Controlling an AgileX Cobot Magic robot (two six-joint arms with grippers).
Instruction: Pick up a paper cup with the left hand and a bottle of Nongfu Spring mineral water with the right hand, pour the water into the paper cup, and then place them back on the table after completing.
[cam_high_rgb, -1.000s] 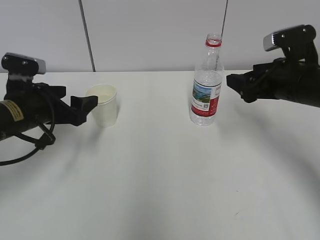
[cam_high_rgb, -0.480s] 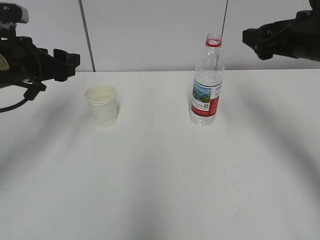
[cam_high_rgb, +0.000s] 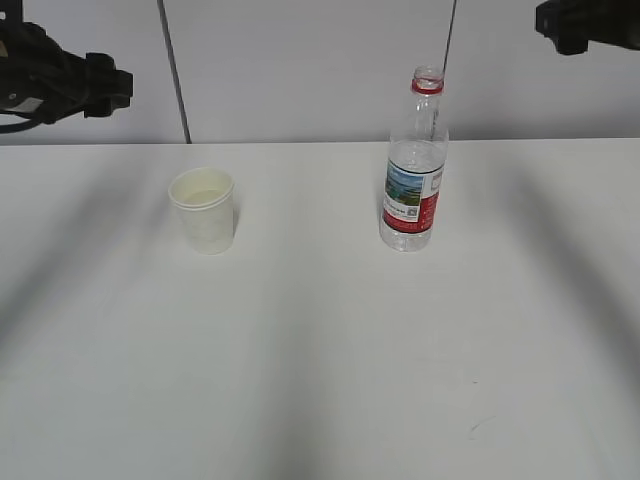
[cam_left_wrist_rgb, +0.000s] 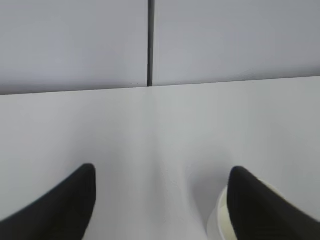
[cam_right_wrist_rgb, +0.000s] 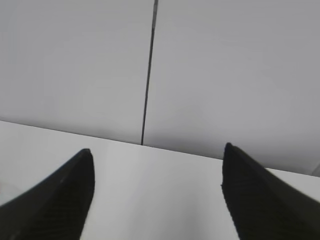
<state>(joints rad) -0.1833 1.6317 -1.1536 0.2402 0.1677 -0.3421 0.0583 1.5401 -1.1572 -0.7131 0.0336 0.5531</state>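
Both arms are lifting away since a second ago, when they were flanking the cup and bottle at worktop height; now they are sitting high at the upper corners of the exterior view. Left gripper (cam_left_wrist_rgb: 160, 200) is standing released, jaws spread with nothing between them, the paper cup (cam_high_rgb: 204, 211) showing just past its right fingertip in the left wrist view. Right gripper (cam_right_wrist_rgb: 157, 192) is likewise standing spread and empty, facing the grey wall panels (cam_right_wrist_rgb: 225, 75). Cup is resting upright on the white worktop (cam_high_rgb: 320, 350), left of centre. Mineral water bottle (cam_high_rgb: 414, 165), uncapped, red-banded label, partly filled with water (cam_high_rgb: 415, 160), is standing upright, well apart from the cup.
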